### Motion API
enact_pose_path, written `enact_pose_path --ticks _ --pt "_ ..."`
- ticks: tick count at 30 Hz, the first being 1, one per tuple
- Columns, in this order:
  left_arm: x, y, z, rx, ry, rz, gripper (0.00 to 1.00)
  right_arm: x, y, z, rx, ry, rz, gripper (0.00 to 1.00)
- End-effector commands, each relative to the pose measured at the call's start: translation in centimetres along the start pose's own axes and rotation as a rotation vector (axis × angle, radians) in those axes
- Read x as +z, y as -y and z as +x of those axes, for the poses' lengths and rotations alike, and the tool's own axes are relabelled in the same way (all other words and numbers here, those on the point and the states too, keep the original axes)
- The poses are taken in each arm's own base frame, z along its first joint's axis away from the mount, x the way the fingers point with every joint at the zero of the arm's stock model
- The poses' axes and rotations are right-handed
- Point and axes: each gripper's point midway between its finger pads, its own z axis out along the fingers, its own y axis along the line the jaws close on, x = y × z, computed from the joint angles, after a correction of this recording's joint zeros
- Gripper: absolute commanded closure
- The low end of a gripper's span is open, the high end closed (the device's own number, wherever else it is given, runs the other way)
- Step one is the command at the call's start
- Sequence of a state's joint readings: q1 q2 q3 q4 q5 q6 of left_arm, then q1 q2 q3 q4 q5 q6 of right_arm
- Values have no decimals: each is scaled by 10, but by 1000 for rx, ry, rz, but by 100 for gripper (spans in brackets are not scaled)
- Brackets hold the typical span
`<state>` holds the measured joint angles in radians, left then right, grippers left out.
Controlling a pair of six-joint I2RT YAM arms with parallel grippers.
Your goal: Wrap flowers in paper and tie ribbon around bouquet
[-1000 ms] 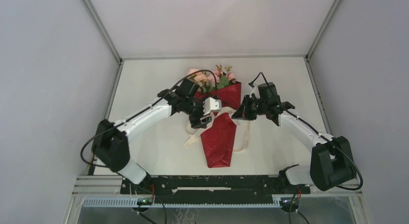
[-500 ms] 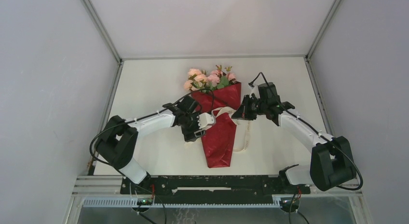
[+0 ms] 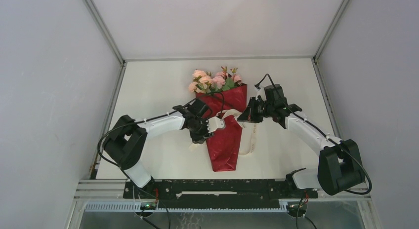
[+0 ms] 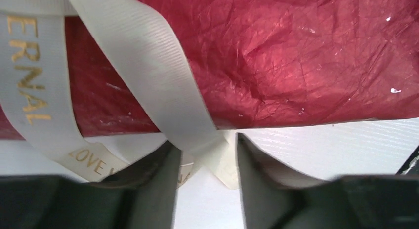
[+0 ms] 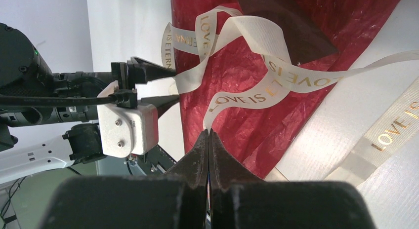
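Drawing the left gripper (image 4: 203,150) back from the flowers (image 3: 212,81) toward the near edge, half open astride the ribbon (image 4: 148,66) beside the bouquet (image 3: 225,140), lying mid-tabletop. Pinching one ribbon end tight in the right gripper (image 5: 208,140). Judging it light, soft, slippery: taking it flat, near the crossing.

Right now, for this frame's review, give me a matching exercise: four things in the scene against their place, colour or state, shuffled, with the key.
1. left gripper
2. right gripper
3. flowers
4. paper

A. shut on an end of the ribbon
B. pale pink, sticking out at the far end
C. open, straddling a ribbon strand
D. deep red, wrapped into a cone

Pairs: 1-C, 2-A, 3-B, 4-D
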<state>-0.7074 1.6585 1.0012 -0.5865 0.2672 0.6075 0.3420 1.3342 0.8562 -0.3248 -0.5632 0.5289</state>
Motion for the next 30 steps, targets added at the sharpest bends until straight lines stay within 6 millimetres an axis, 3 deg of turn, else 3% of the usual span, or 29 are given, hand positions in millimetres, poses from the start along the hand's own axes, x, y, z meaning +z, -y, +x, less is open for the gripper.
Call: enact_pose_path --ticks 1,4,6,25,28,30 --pt "-3 -1 -18 -5 32 20 62 -6 -9 -9 -48 43 -30 100" --pt "-6 2 -20 -5 46 35 91 -7 -8 -9 -48 45 -28 100" --pt "-9 4 -22 -3 57 38 100 -9 -7 -10 -48 49 -26 100" --pt "-26 2 -25 15 60 11 100 -7 -12 -15 -50 53 -55 100" --pt "-46 -15 -23 -7 21 -64 100 -9 -30 -39 -44 62 -124 100" --pt "-67 -30 -4 -89 -10 -97 100 -37 -8 -87 69 216 -108 100"
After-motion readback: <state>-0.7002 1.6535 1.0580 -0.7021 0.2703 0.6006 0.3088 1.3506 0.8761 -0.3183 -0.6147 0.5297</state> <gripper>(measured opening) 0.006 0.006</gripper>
